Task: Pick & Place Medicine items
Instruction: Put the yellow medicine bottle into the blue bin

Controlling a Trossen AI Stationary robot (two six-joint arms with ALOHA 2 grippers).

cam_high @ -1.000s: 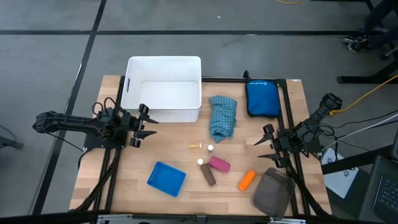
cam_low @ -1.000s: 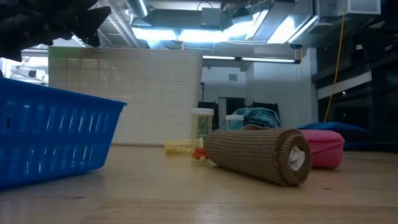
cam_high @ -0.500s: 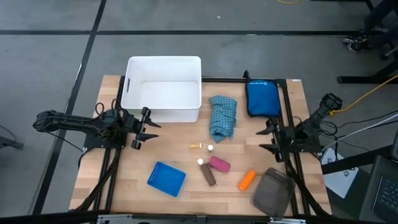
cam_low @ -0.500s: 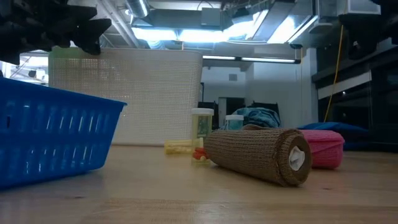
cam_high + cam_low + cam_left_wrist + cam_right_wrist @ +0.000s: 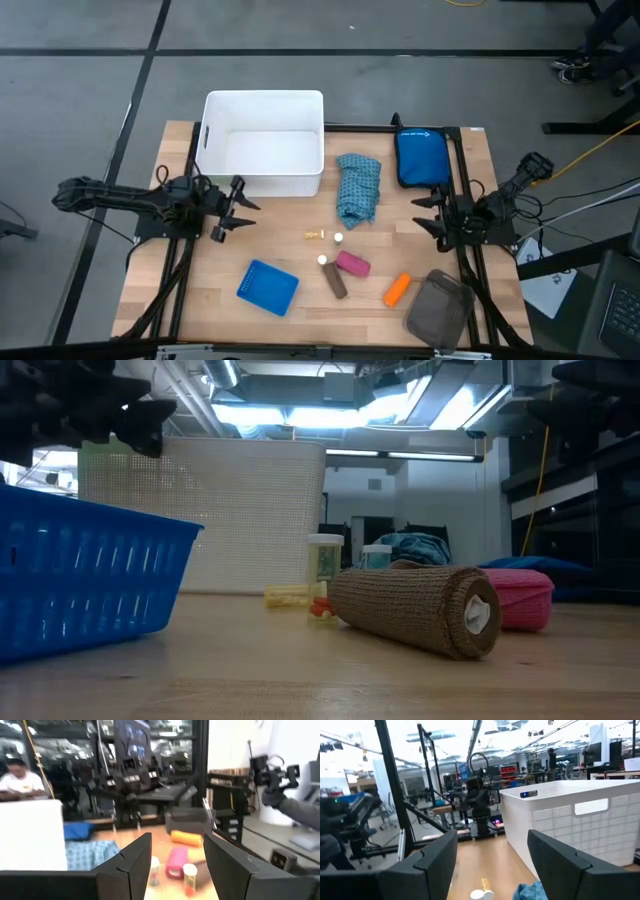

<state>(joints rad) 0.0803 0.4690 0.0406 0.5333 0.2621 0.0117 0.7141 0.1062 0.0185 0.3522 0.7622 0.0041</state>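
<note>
With both the left gripper (image 5: 236,207) and the right gripper (image 5: 428,214) hovering wide-fingered and empty at opposite bench edges, the risk lies mid-bench near the front edge — the pink oblong block (image 5: 352,264), dark brown fabric-wrapped stick (image 5: 335,281) and tiny white pill-like bits (image 5: 323,260) crowd together, so a descending finger could knock neighbours rolling.

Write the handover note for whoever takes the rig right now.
Left gripper: open, empty, at the table's left edge beside the white plastic bin.
Right gripper: open, empty, at the right edge.
Medicine items lie mid-table: pink oblong block, orange tube, dark brown stick, white pill bottles, yellowish bit.
Done: nothing picked.
Left: pick and place every item.
</note>
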